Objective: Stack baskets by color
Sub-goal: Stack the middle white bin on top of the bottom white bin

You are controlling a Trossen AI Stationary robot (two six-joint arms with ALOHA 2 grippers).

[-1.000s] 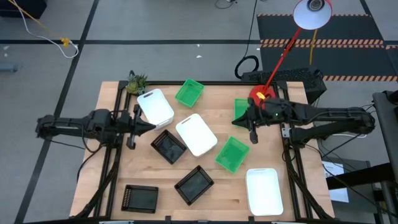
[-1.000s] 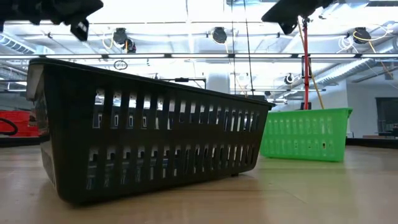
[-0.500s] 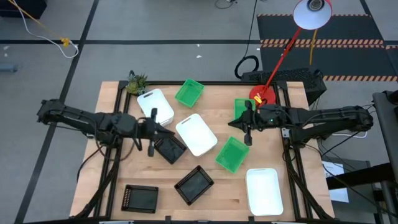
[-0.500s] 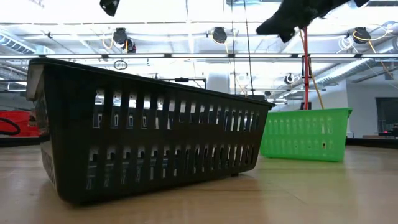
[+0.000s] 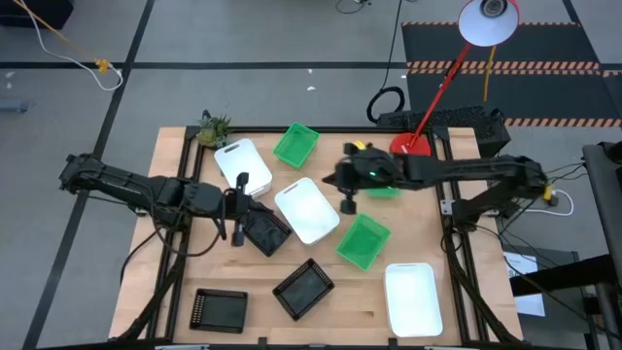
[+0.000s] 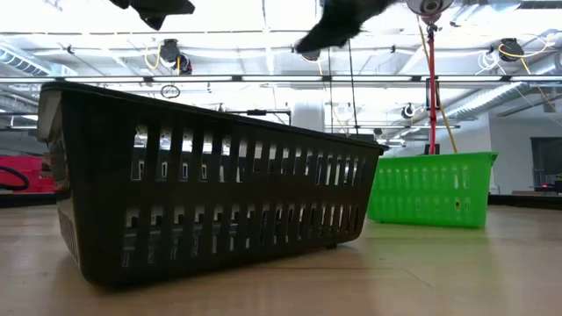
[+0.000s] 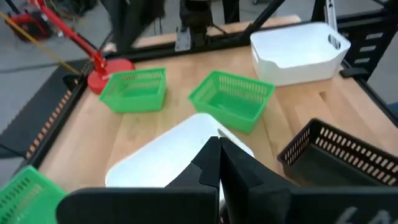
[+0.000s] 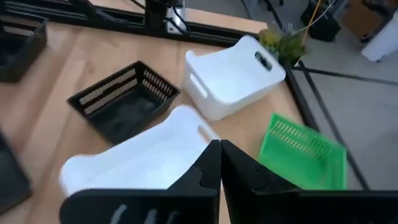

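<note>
The nine baskets lie scattered singly across the bench [image 5: 185, 282], none yet nested, so sorting by color appears to be at its very start. Near the middle, a white basket [image 5: 306, 209] sits between both arms, probably the first target. The left gripper [image 5: 236, 209] hovers just beside it, over the edge of a black basket [image 5: 263, 229], fingers pressed together and empty. The right gripper [image 5: 347, 194] hangs near the white basket's other side, also pressed together and holding nothing. Every basket whose inside shows looks empty: green ones [image 5: 362, 240] toward the back and right, black toward the front and left, white at two corners and in the middle.
</note>
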